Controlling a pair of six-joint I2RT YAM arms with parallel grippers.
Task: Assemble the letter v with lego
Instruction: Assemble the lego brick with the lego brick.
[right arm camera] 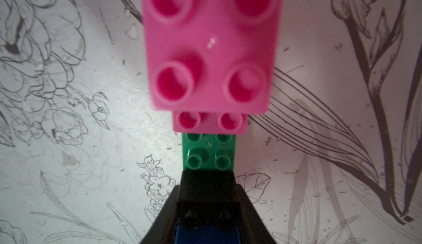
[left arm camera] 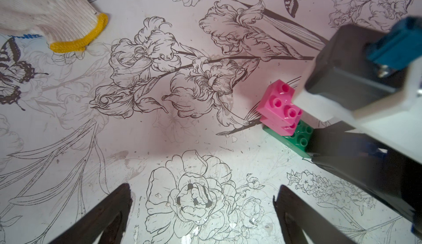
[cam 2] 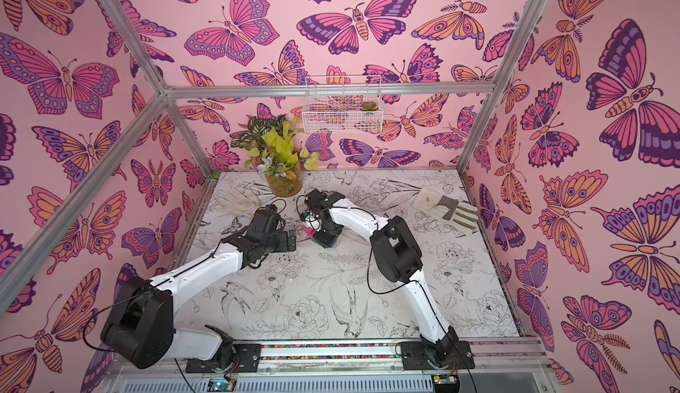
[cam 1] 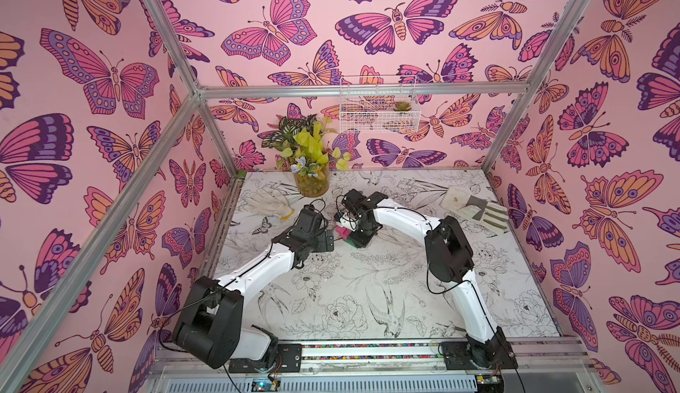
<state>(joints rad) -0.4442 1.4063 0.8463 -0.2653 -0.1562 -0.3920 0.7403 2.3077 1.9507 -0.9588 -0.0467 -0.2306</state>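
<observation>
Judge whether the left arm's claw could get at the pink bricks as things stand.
Probably yes. The left claw stands open with bare table between it and the pink bricks; the right claw, shut on the black and blue bricks, crowds only the far end of the green brick.

Counter (cam 1: 368, 291), floral line print, lower centre in both top views. White knit glove (cam 1: 266, 201), yellow cuff, upper left of it; striped work glove (cam 1: 474, 207) upper right. Glass vase of foliage (cam 1: 311, 183) at rear edge. Wire basket (cam 1: 379, 104) with succulent (cam 1: 402, 106) above, against butterfly wallpaper (cam 1: 257, 23).
</observation>
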